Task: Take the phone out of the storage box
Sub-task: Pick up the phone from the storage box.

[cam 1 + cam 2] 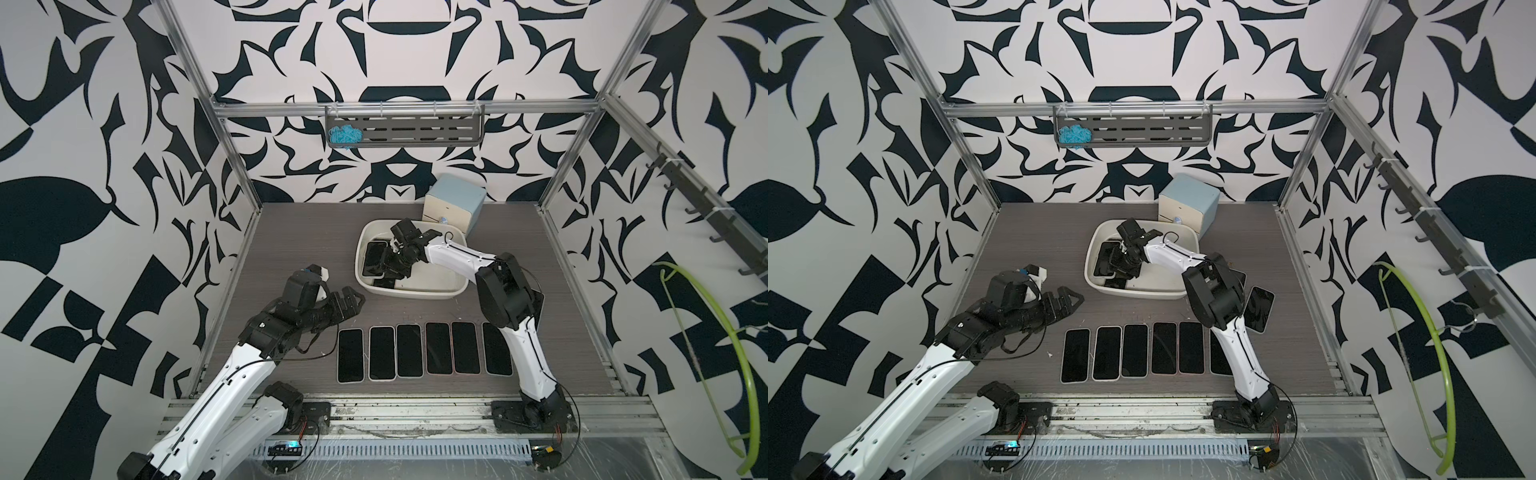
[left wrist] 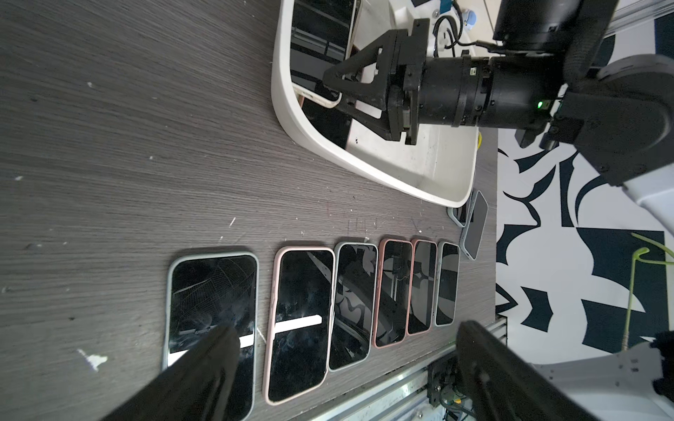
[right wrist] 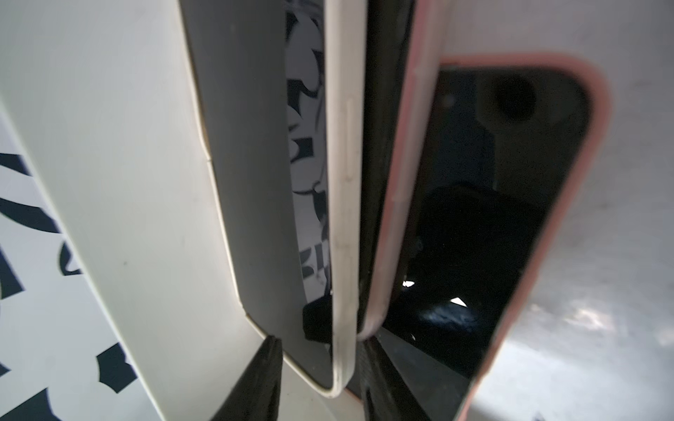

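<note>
The storage box (image 1: 415, 293) (image 1: 1133, 294) (image 2: 284, 109), an off-white tub, sits at the back middle of the table. Several phones lie inside it at its left end (image 1: 376, 257). My right gripper (image 1: 388, 266) (image 1: 1117, 266) (image 2: 335, 91) (image 3: 319, 340) reaches down into it. Its two fingers are still part open on either side of the corner of a cream-cased phone (image 3: 343, 218) (image 2: 313, 96) that stands tilted on edge. A pink-cased phone (image 3: 492, 182) lies right beside it. My left gripper (image 1: 347, 303) (image 1: 1067, 303) (image 2: 348, 328) hovers wide open and empty left of the box.
A row of several phones (image 1: 424, 349) (image 2: 302, 320) lies screen up near the front edge. Two more phones (image 1: 1258, 309) lie by the box's right end. A small cream cabinet with a blue top (image 1: 455, 199) stands behind the box.
</note>
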You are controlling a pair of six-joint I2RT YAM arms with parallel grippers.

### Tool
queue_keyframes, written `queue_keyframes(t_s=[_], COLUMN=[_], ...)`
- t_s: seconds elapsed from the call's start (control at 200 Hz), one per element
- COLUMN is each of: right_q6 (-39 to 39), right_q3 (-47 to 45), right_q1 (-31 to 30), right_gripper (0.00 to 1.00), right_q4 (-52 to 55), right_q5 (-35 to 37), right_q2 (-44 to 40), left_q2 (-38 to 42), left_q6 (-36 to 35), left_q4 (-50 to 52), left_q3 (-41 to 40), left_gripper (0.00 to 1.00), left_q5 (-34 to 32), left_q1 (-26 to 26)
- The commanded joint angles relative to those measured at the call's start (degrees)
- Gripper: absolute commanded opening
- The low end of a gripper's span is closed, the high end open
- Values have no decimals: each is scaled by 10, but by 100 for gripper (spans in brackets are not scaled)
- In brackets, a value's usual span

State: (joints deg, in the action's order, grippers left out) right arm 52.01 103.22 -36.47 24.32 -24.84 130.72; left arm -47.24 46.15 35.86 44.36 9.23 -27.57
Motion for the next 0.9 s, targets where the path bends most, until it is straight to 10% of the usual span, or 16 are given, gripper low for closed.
queue_keyframes(t_s=[0.0,0.475,0.9], right_q6=[19,67,89], right_q3=[-27,-32,110], right_q1=[-2,2,7], right_gripper=[40,36,27], right_q4=[-138,-277,-148], right_q5=[-6,6,45], right_q2=[-36,-10,74], left_q2=[-7,-44,-21], left_q6=[-14,-29,-36], left_q4=[7,25,56], left_q3=[21,48,54], left_gripper=[100,100,100], left_q5=[8,8,-3], left_q1=[3,4,9])
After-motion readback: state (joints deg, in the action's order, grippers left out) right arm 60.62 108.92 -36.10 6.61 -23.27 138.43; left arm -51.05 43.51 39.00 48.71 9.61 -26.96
